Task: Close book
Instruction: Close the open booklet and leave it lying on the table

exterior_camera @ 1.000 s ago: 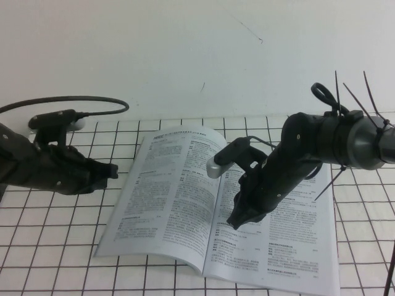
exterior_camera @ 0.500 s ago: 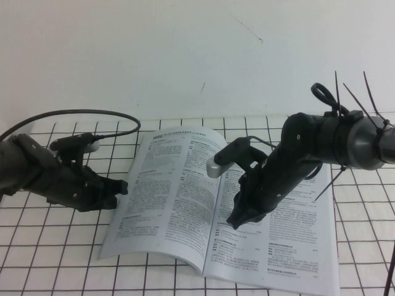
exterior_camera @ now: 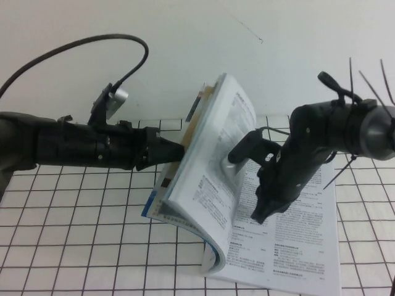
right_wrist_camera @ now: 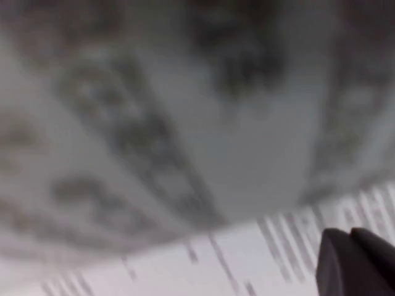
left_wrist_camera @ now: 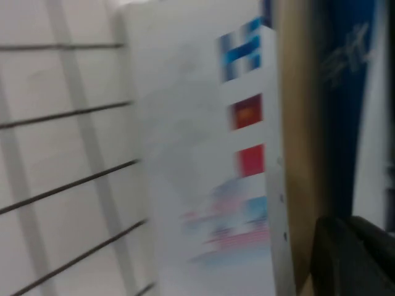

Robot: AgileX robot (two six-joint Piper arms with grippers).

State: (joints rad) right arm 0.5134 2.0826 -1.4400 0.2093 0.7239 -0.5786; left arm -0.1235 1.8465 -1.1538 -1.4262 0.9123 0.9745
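Observation:
The book lies on the gridded table with its left half [exterior_camera: 210, 154] lifted steeply, pages curling toward the right half [exterior_camera: 296, 246], which stays flat. My left gripper [exterior_camera: 176, 151] is shut and pressed against the raised outer cover from the left. In the left wrist view the cover [left_wrist_camera: 203, 185] with its red and blue marks takes up the middle of the picture, the left gripper [left_wrist_camera: 355, 259] right beside it. My right gripper [exterior_camera: 258, 214] is shut, its tip resting on the flat right page near the spine. In the right wrist view the printed page [right_wrist_camera: 185, 123] sits just under the right gripper [right_wrist_camera: 358, 262].
The white table [exterior_camera: 74, 234] with black grid lines runs to a white wall [exterior_camera: 185, 49] close behind the book. A black cable [exterior_camera: 62, 52] loops above the left arm. Zip-tie ends [exterior_camera: 370, 83] stick up from the right arm.
My left gripper has pushed right, in under the book's left half, and tipped it up from flat to steeply raised. The right gripper has shifted slightly right on the page.

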